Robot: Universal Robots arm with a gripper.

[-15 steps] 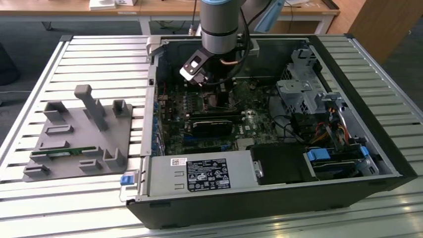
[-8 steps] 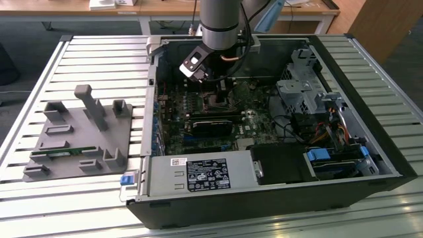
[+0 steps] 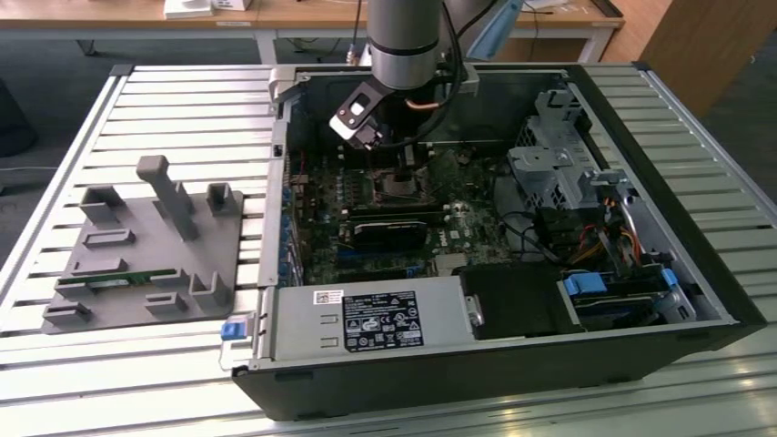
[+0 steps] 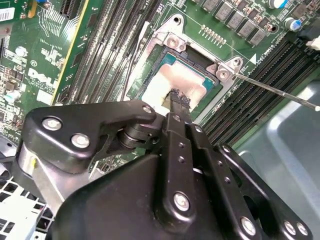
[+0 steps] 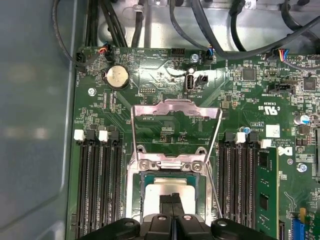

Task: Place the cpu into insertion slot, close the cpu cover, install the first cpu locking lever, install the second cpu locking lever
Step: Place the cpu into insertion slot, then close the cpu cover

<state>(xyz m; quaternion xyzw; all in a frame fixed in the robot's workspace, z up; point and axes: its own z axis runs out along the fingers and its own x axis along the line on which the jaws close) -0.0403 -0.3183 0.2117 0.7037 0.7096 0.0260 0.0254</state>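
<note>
The gripper [image 4: 177,97] has its two black fingers [image 4: 172,140] drawn tight together with no gap, holding nothing. In the second wrist view their tips meet the dull silver top of the cpu [image 4: 159,82]; whether they press on it or only touch cannot be told. The cpu lies flat inside the insertion slot [image 3: 398,188], which sits near the edge of the motherboard [image 5: 165,65] that is farthest from the exterior camera.

In the exterior view the arm [image 3: 407,41] drops almost straight down into the open computer case [image 3: 486,364], wrist over the slot.

In the first wrist view the cpu cover [image 5: 175,106] stands swung open, away from the slot, with green board showing through its cut-out. A thin locking lever [image 4: 275,90] juts free past one corner of the slot, unlatched.

In both wrist views the gripper's own body cuts off one side of the cpu and the slot's rim. In the exterior view the chip is too small and shadowed to make out under the fingers.

A grey fixture [image 3: 146,246] rests on the slatted table [image 3: 182,91], beside the case on the exterior view's left.
</note>
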